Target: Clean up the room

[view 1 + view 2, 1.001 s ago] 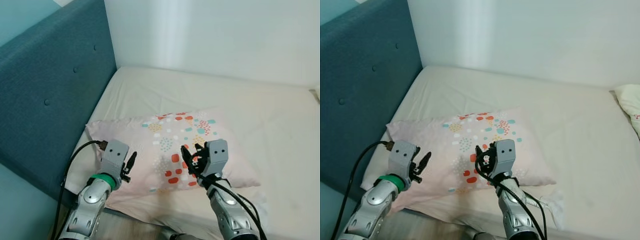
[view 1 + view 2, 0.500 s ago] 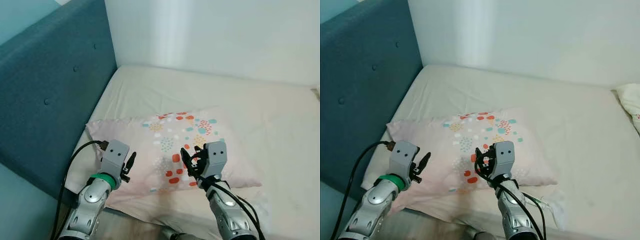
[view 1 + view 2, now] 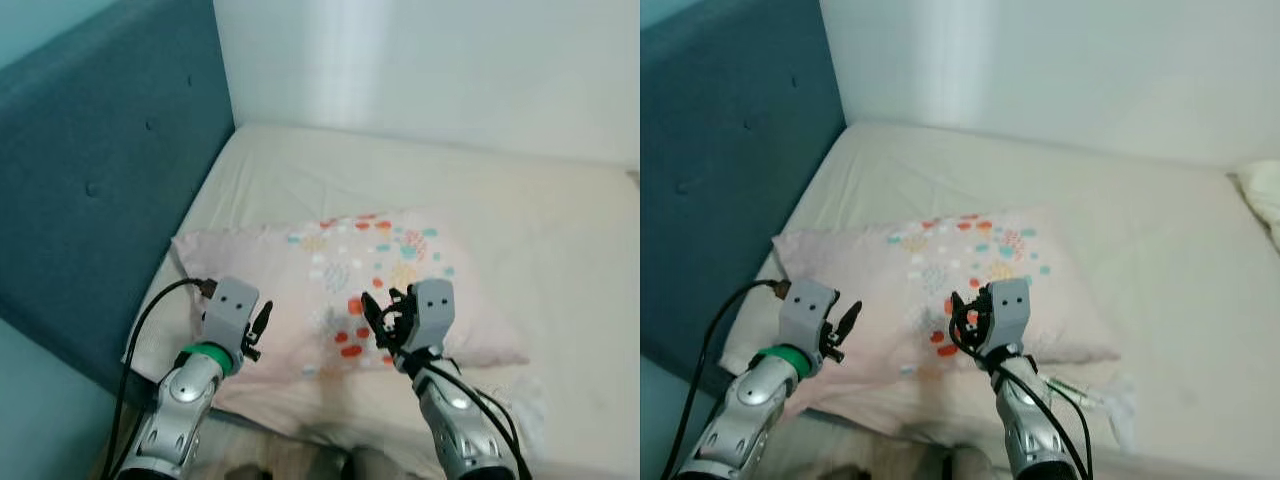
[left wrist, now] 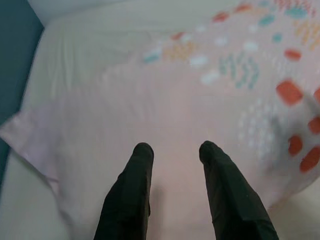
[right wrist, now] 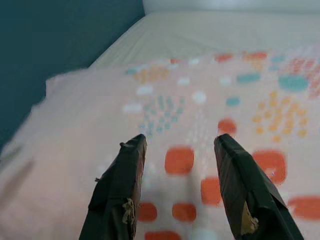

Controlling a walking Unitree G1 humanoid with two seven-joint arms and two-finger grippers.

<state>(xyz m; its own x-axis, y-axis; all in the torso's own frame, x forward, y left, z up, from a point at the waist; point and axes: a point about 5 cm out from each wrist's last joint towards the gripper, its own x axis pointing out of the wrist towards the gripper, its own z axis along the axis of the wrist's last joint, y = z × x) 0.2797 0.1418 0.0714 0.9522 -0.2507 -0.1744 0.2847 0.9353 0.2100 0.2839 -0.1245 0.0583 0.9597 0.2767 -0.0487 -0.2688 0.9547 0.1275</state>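
Observation:
A pale pink pillow (image 3: 330, 290) with orange, teal and yellow spots lies flat on the near left part of the cream bed (image 3: 420, 190), beside the headboard. My left gripper (image 3: 262, 327) hovers open over the pillow's near left side. My right gripper (image 3: 382, 318) hovers open over the orange spots near the pillow's front edge. In the left wrist view the two black fingers (image 4: 131, 192) stand apart just above the pink fabric. In the right wrist view the fingers (image 5: 122, 190) are spread over the orange spots, with nothing between them.
A padded teal headboard (image 3: 90, 180) runs along the left side. A white wall (image 3: 430, 70) backs the bed. A second pillow's corner (image 3: 1265, 195) shows at the far right. A crumpled white bit (image 3: 1090, 395) lies by the pillow's near right corner.
The camera has shifted slightly and the picture is a little blurred. Both grippers stay open above the pillow in nearly the same places.

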